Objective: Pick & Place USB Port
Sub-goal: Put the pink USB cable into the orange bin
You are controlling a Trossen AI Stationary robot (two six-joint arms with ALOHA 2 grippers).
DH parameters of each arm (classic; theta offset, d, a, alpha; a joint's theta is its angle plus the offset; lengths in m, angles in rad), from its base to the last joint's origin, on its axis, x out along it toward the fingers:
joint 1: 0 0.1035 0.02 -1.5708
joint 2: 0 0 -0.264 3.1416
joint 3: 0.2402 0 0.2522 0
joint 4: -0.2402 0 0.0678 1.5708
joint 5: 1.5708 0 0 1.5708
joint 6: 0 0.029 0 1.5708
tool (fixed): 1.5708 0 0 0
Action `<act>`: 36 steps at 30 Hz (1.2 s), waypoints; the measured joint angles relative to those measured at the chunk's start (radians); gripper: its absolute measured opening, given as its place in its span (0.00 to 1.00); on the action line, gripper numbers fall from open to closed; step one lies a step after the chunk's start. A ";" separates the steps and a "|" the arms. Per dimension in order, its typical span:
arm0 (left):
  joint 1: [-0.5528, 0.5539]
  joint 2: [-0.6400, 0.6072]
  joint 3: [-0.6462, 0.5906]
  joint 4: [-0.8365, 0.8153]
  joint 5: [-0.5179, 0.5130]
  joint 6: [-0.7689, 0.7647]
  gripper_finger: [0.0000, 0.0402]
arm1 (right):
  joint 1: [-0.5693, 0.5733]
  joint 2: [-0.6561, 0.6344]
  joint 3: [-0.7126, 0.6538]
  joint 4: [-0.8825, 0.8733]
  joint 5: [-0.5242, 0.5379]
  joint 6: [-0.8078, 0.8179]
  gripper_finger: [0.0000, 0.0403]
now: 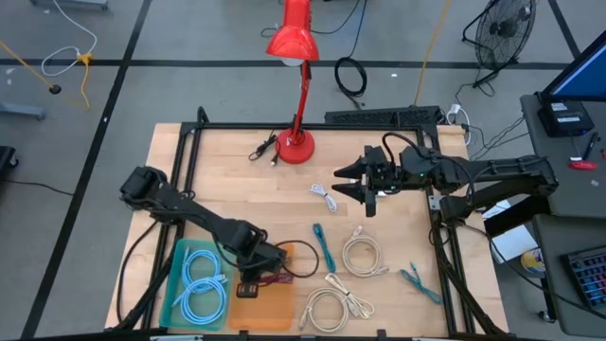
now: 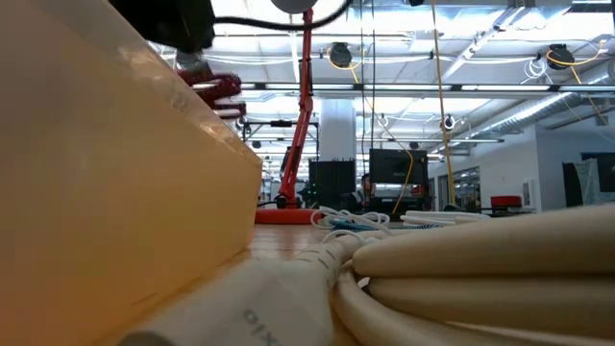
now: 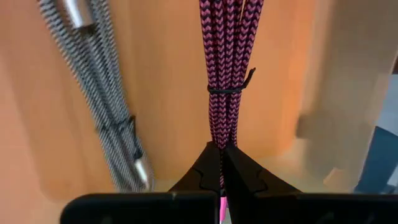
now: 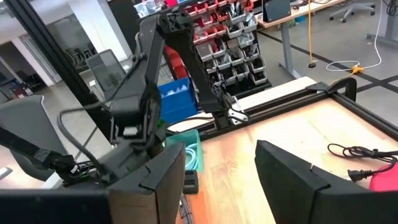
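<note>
My left gripper (image 1: 256,273) hangs over the orange bin (image 1: 275,311) at the table's near edge. It is shut on a bundle of pink-and-black braided cable (image 3: 227,56) bound with a thin black tie (image 3: 231,89). The bundle's USB plug is hidden. A grey-and-black braided cable (image 3: 102,87) with silver plugs lies on the bin's floor beside it. My right gripper (image 1: 352,182) stands open and level, raised over the middle of the table, with nothing between its fingers (image 4: 163,180). My left gripper pinches the pink-and-black bundle (image 3: 221,144) between its two fingertips, a short way from the tie. The fingers slant down from the table's left and lie along the strands. The bundle runs on past the fingertips over the bin's floor; whether it rests there I cannot tell.
A teal bin (image 1: 178,270) with light blue cables adjoins the orange bin on its left. White coiled cables (image 1: 364,256), (image 1: 327,309) and teal cables (image 1: 324,246), (image 1: 415,278) lie on the wooden table. A red lamp (image 1: 295,144) and a black cable (image 1: 262,150) are at the far edge.
</note>
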 joint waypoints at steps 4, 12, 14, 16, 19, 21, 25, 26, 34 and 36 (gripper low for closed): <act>0.002 0.039 0.000 -0.001 0.015 0.024 0.00 | 0.000 0.000 0.000 0.001 0.000 0.000 0.45; 0.030 0.069 -0.001 -0.104 0.032 0.089 0.00 | 0.000 0.000 0.000 0.001 -0.004 0.001 0.45; 0.041 0.069 -0.001 -0.099 0.034 0.092 0.00 | 0.000 0.000 0.000 0.002 -0.004 0.001 0.45; 0.054 0.069 -0.001 -0.099 0.042 0.092 0.00 | 0.000 0.000 0.000 0.003 -0.004 0.001 0.45; 0.065 0.069 -0.001 -0.100 0.047 0.107 0.00 | 0.000 0.000 0.000 0.006 -0.004 0.001 0.45; 0.070 0.069 -0.001 -0.101 0.051 0.112 0.00 | 0.000 0.000 0.000 0.006 -0.004 0.001 0.45; 0.080 0.069 -0.001 -0.103 0.070 0.121 0.00 | 0.000 0.000 0.000 0.006 -0.004 0.001 0.45; 0.082 0.069 -0.001 -0.102 0.077 0.124 0.00 | 0.000 0.000 0.000 0.006 -0.004 0.001 0.45; 0.080 0.069 -0.001 -0.101 0.086 0.128 0.00 | 0.000 0.000 0.000 0.006 -0.005 0.001 0.45; 0.081 0.069 -0.002 -0.100 0.086 0.127 0.00 | 0.000 0.000 0.000 0.006 -0.005 0.001 0.45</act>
